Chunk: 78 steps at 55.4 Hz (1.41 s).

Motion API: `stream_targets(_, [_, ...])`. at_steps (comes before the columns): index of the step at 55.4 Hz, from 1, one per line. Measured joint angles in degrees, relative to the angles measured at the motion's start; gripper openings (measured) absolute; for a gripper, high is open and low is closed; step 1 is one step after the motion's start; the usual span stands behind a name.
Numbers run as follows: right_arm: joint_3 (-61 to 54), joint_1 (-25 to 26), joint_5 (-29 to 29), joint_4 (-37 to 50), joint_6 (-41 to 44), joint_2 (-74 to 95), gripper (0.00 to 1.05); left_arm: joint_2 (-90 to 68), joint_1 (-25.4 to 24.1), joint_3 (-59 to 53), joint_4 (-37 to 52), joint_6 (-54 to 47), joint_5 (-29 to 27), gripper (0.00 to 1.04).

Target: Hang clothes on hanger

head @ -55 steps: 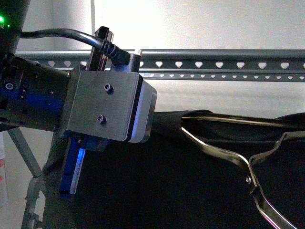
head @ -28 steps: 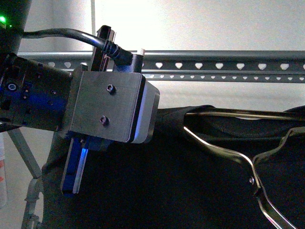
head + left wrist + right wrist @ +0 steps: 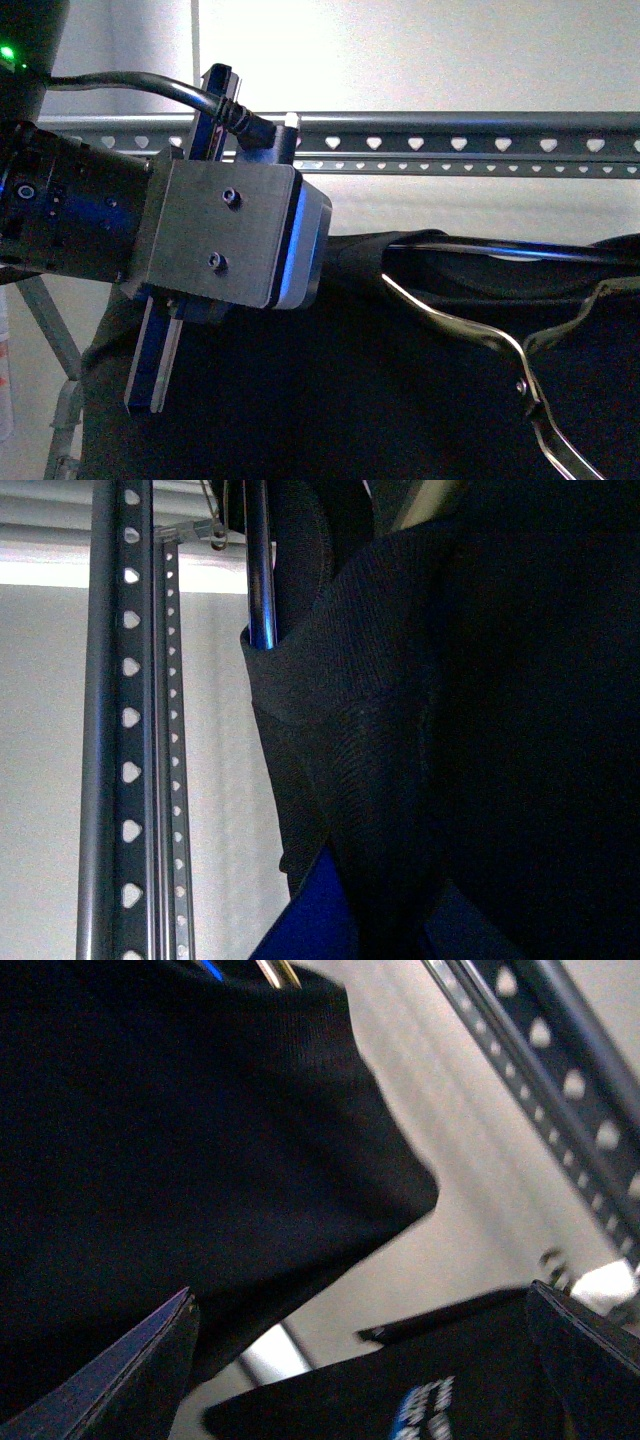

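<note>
The black T-shirt (image 3: pixel 400 400) hangs across the lower half of the front view, below the hanger's grey rail (image 3: pixel 450 130) with its heart-shaped holes. A chrome wire frame (image 3: pixel 470 330) sits in the shirt's neck opening. My left arm's wrist block (image 3: pixel 225 235) stands at the shirt's left shoulder. In the left wrist view my left gripper (image 3: pixel 385 920) is shut on the black T-shirt (image 3: pixel 480 730), the ribbed collar just beyond its blue fingers. My right gripper (image 3: pixel 360 1370) is open beside a black sleeve (image 3: pixel 180 1160), with blue and white lettering (image 3: pixel 425 1405) between its fingers. The right gripper is out of the front view.
The hanger's rail (image 3: pixel 120 730) runs close beside the collar in the left wrist view and passes beyond the sleeve (image 3: pixel 560 1070) in the right wrist view. A grey crossed leg (image 3: pixel 45 320) shows at the far left. A bright white wall lies behind.
The left wrist block has stayed in much the same place and angle. The collar and wire frame rose a little and settled back. The left grip on the shirt holds.
</note>
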<state>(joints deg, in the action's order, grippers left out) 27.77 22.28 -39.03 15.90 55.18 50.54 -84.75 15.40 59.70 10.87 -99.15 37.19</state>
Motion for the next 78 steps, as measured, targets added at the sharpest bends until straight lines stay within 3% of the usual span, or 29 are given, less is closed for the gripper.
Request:
stream_targets(6, [8.68, -3.39, -4.46, -3.8, 19.12, 6.4, 0.97, 0.0, 0.15, 0.0, 0.0, -0.02, 0.07, 0.04])
stream_targets(14, [16.46, -7.08, -5.68, -13.03, 35.63, 10.93, 0.97, 0.0, 0.15, 0.0, 0.0, -0.02, 0.07, 0.04])
stream_targets(21, [21.79, -10.62, -2.29, -16.11, 41.81, 15.23, 0.97, 0.0, 0.09, 0.0, 0.0, -0.02, 0.02, 0.04])
stream_targets(30, [26.12, -13.55, 2.1, -14.88, 42.38, 20.02, 0.95, 0.0, 0.11, 0.0, 0.0, -0.02, -0.04, 0.04])
stream_targets(44, [30.47, -16.11, 8.83, -11.89, 39.3, 27.98, 0.51, 0.0, 0.09, 0.0, 0.02, 0.0, -1.01, 0.04])
stream_targets(56, [29.75, -15.98, 7.5, -7.69, 31.85, 29.77, 0.14, 0.0, 0.0, 0.11, 0.17, 1.2, -1.14, 0.04])
stream_targets(61, [28.57, -15.19, 5.9, -7.48, 29.79, 29.48, 0.09, 0.0, -0.02, 0.15, 0.17, 1.9, -0.9, 0.04])
stream_targets(69, [26.4, -12.9, 3.17, -9.84, 25.53, 28.13, 0.08, 0.02, 0.04, 0.24, 0.35, 1.29, 0.24, 0.31])
stream_targets(78, [25.29, -9.81, 0.57, -15.23, 21.24, 26.21, 0.08, 0.02, 0.09, 0.28, 0.37, 1.16, 0.35, 0.52])
